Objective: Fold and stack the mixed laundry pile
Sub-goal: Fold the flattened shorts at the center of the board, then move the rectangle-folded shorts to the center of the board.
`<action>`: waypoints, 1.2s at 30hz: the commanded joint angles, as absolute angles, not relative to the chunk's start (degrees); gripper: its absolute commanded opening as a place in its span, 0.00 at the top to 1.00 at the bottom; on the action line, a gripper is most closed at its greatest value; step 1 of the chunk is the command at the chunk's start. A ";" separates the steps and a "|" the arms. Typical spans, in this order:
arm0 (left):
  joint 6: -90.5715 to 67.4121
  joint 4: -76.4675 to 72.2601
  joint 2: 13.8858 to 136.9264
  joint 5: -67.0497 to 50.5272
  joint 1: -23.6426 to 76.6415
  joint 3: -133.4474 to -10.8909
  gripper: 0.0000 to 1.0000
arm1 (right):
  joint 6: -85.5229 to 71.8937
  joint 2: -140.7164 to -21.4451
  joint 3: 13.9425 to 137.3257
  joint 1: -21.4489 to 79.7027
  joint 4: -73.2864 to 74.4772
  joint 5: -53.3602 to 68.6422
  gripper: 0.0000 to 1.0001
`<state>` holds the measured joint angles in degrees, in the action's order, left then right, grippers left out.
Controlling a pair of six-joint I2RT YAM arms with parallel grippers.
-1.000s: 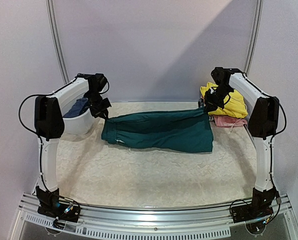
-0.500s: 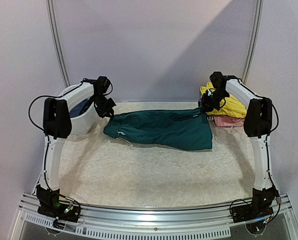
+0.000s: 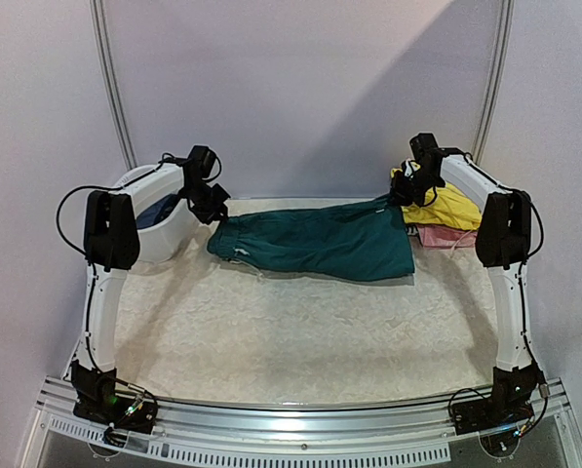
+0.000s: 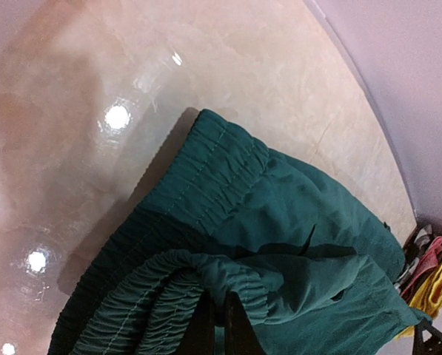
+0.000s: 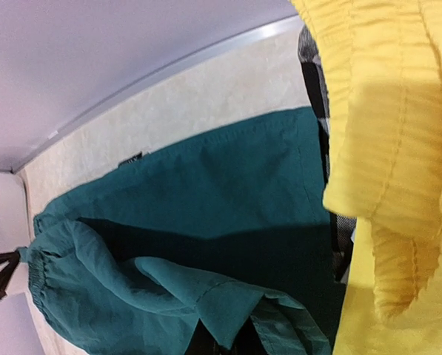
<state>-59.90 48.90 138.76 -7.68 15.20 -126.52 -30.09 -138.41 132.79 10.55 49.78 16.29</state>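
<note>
— Where were the teal shorts?
— Strung across the far side of the table, lower edge resting on it. The left gripper was clamped on the waistband and the right gripper on a leg hem, probably to stretch them flat for folding.
— What did only the wrist cameras show?
— The pinched cloth. The overhead and right wrist views showed the white tub.

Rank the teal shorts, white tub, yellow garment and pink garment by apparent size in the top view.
1. teal shorts, clearly largest.
2. white tub and yellow garment: they look alike and both are partly hidden, so unranked.
3. pink garment, smallest; only a strip shows.
</note>
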 commanded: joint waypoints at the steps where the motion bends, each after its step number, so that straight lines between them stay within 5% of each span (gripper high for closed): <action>1: -65.80 41.90 136.40 -3.64 14.95 -123.95 0.87 | -36.22 -141.31 133.81 10.04 43.00 15.27 0.95; 3: -66.31 38.00 135.19 -3.41 15.70 -123.35 0.63 | -38.61 -141.45 134.00 9.95 40.48 14.75 0.74; 6: -64.21 36.90 133.54 -1.61 17.23 -125.50 0.08 | -41.27 -140.00 135.75 9.85 37.38 14.46 0.42; 7: -63.51 37.12 132.97 -1.51 17.53 -126.07 0.01 | -41.58 -139.17 136.16 9.87 36.76 14.08 0.33; 9: -62.61 36.96 131.57 -2.36 18.03 -125.61 0.00 | -41.53 -136.99 136.17 9.85 35.90 13.36 0.19; 13: -60.20 36.64 127.71 -3.37 18.84 -120.86 0.00 | -39.48 -132.81 134.50 10.29 37.71 13.34 0.15; 23: -50.57 39.23 126.47 -9.80 23.22 -114.90 0.27 | -25.96 -123.08 112.98 18.50 40.20 15.23 0.32; 36: -45.17 45.19 137.19 -14.92 28.32 -117.48 0.34 | -23.12 -131.26 107.38 23.43 46.07 15.22 0.45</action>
<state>-47.88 41.12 135.61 -13.37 27.64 -116.62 -24.45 -129.51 108.88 23.18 43.00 15.62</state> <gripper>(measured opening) 0.666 0.553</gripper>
